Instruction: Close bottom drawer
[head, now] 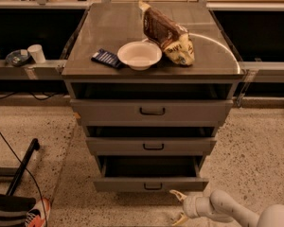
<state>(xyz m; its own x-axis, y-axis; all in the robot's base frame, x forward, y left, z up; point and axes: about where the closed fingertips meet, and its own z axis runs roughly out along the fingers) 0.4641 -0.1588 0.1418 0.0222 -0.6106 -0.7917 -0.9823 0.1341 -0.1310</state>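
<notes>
The bottom drawer is the narrowest grey front of the cabinet, with a small dark loop handle. It stands about half open, and a dark gap shows above its front panel. My gripper is low on the floor side, just in front of the drawer's right half and a little below it. Its pale fingers are spread apart and hold nothing. The upper finger's tip is close to the drawer front, right of the handle.
The middle drawer and the top drawer sit above, each slightly out. A white bowl, a brown bag and a blue packet lie on the cabinet top. A black bar and cable lie on the floor at the left.
</notes>
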